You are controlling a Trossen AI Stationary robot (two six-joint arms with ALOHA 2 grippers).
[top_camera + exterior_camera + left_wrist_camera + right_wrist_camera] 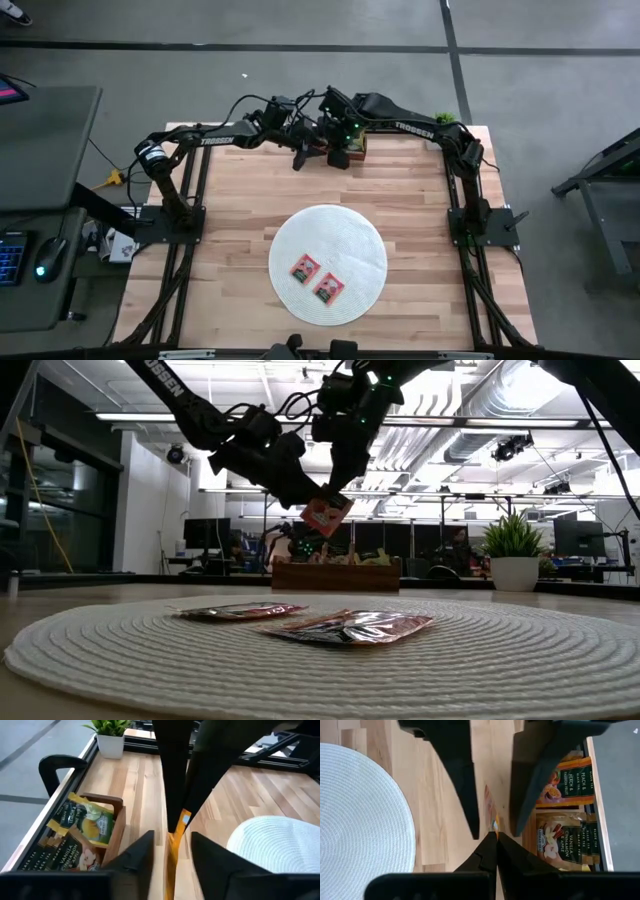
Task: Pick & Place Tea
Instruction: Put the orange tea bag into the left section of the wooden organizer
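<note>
Tea packet hangs mid-handover, pinched in the clenched right pincer; the left pincer straddles it, parted. Next, I judge, left must clamp before right lets go.

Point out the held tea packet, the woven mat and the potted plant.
held tea packet (326,515), low view, middle of its red face.
woven mat (350,235), high view, bare white weave.
potted plant (513,572), low view, its white pot.
</note>
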